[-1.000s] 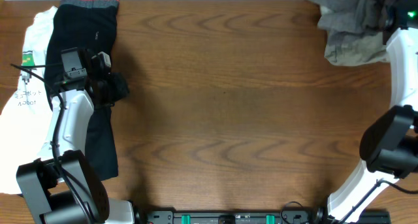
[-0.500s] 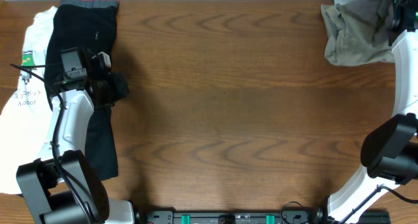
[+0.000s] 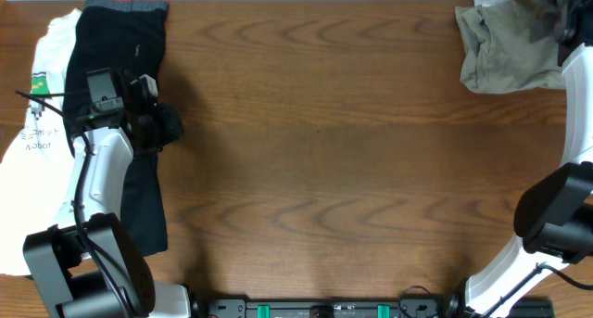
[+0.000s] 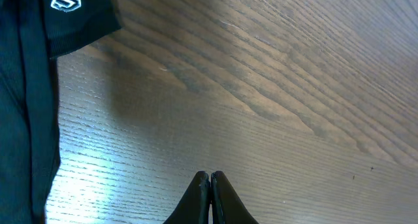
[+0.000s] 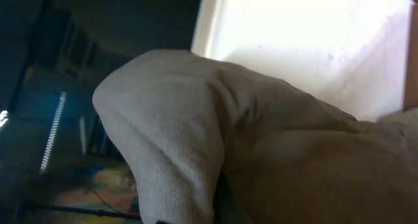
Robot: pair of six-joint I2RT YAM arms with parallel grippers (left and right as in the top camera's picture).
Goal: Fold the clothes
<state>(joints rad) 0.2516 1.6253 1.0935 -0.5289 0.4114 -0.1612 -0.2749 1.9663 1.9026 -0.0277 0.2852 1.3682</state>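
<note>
Open wood runs across the middle of the table (image 3: 324, 170). At 10 o'clock, black trousers (image 3: 120, 49) overlap a white T-shirt (image 3: 46, 86). Your left gripper (image 4: 210, 183) sits pinched closed and empty at their right edge. At the 2 o'clock corner, your right gripper (image 3: 565, 12) is clamped on lifted grey shorts (image 5: 196, 132), just beside the khaki shorts (image 3: 505, 54).

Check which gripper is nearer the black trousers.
Left. The left gripper is shut at the edge of the black trousers. The right gripper is across the table by the khaki shorts, clamping grey cloth.
</note>
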